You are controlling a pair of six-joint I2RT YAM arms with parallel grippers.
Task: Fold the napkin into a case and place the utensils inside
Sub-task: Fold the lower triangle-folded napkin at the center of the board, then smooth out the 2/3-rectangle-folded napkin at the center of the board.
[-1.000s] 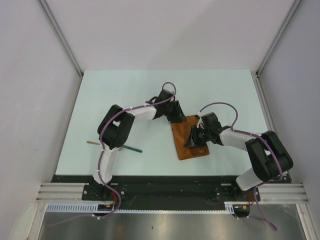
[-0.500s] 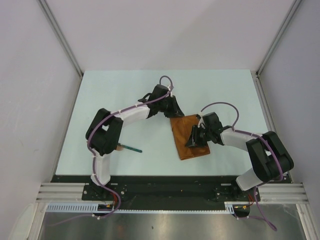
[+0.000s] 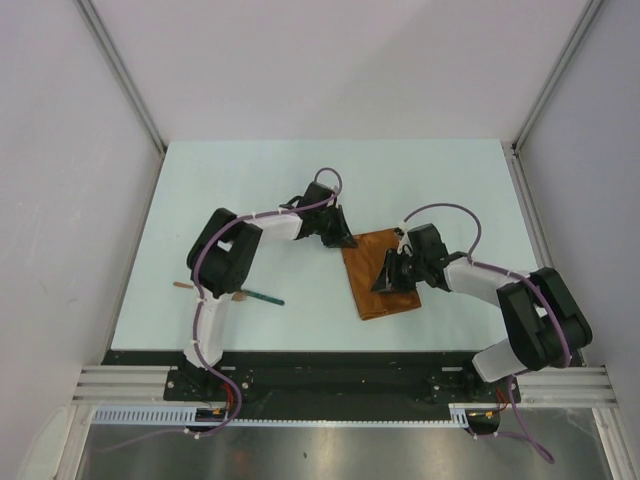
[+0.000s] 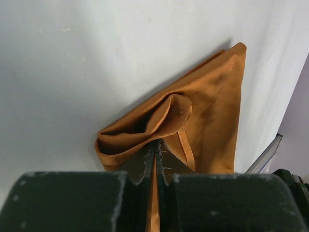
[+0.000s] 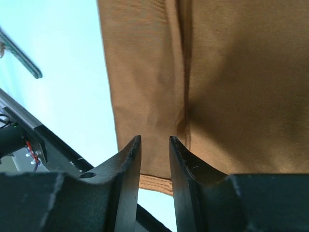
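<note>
The rust-orange napkin (image 3: 385,278) lies folded into a narrow layered strip, the case, right of the table's middle. My left gripper (image 3: 344,240) is at its far left corner. In the left wrist view the jaws (image 4: 155,151) are shut on a raised top layer of the napkin (image 4: 212,111), and the pinched layer bulges into a loose fold. My right gripper (image 3: 385,281) rests over the middle of the strip, open by a narrow gap (image 5: 154,141) with only the napkin (image 5: 231,82) below it. A teal-handled utensil (image 3: 263,296) and a wooden one (image 3: 183,285) lie at the left.
The pale table (image 3: 250,180) is closed in by grey walls and metal posts on three sides. A black rail (image 3: 340,360) runs along the near edge. The teal utensil (image 5: 20,55) shows at the left of the right wrist view, beside the napkin's long edge.
The left gripper has closed on the napkin's far left corner layer and the left arm's elbow has shifted. The right gripper has stayed put over the cloth.
</note>
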